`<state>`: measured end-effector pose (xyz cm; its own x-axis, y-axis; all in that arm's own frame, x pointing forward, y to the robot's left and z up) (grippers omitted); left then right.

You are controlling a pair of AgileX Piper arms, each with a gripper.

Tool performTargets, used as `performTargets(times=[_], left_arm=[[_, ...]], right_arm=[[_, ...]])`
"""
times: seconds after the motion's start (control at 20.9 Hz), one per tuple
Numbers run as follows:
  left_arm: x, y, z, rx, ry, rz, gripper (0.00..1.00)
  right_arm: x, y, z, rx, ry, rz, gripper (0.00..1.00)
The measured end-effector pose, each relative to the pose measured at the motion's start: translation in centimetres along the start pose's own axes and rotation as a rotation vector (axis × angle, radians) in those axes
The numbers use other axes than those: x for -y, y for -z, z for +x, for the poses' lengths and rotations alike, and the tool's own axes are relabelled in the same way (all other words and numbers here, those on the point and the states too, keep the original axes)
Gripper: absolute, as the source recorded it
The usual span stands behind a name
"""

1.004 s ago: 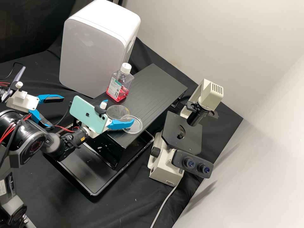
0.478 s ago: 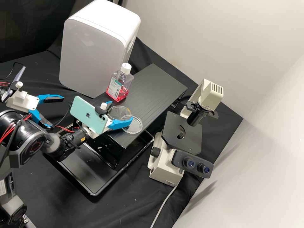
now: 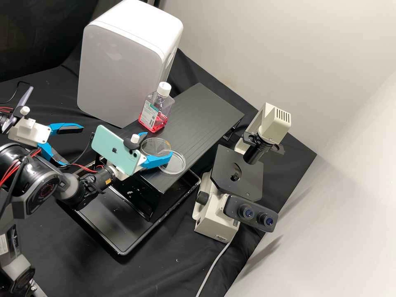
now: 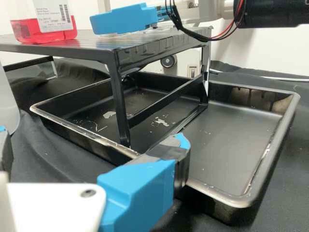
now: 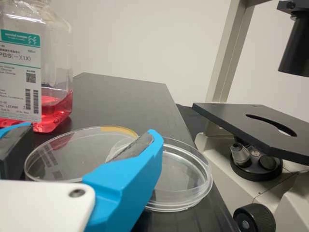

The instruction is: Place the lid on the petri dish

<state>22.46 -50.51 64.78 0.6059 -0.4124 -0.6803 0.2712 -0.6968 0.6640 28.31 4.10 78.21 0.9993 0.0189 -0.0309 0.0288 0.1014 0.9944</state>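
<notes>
On the platform, lid beside petri dish; bottle behind, microscope right.

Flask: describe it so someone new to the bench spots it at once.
Find the big white box at the back of the bench; a raised black platform stands in front of it. The flask stands upright on the platform's edge beside the box. Unlike the two flat clear dishes nearby, it is tall, white-capped, labelled and holds red liquid.
</notes>
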Motion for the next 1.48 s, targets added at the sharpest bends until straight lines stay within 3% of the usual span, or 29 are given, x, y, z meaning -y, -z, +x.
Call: performTargets(times=[0.38,0.53,0.81,1.1,1.29,1.48], left_arm=[[0.00,0.0,0.0,0.000,0.000,0.000,1.00],[0.00,0.0,0.0,-0.002,-0.001,-0.001,1.00],[-0.01,0.0,0.0,-0.004,-0.001,-0.002,1.00],[-0.02,0.1,0.0,-0.007,-0.002,-0.003,1.00],[-0.04,0.1,0.0,-0.015,-0.005,-0.006,1.00],[-0.07,0.2,0.0,-0.024,-0.007,-0.010,1.00]], right_arm=[[-0.7,-0.3,-0.1,-0.001,-0.018,0.018,0.00],[-1.6,-1.0,-0.7,0.023,-0.044,0.028,0.00],[-3.3,-2.4,-1.4,0.072,-0.110,0.100,0.00],[-3.9,-3.2,-1.5,0.091,-0.143,0.128,0.00],[-3.9,-3.7,-1.4,0.083,-0.147,0.151,0.00],[-3.6,-4.0,-1.2,0.082,-0.124,0.188,0.00]])
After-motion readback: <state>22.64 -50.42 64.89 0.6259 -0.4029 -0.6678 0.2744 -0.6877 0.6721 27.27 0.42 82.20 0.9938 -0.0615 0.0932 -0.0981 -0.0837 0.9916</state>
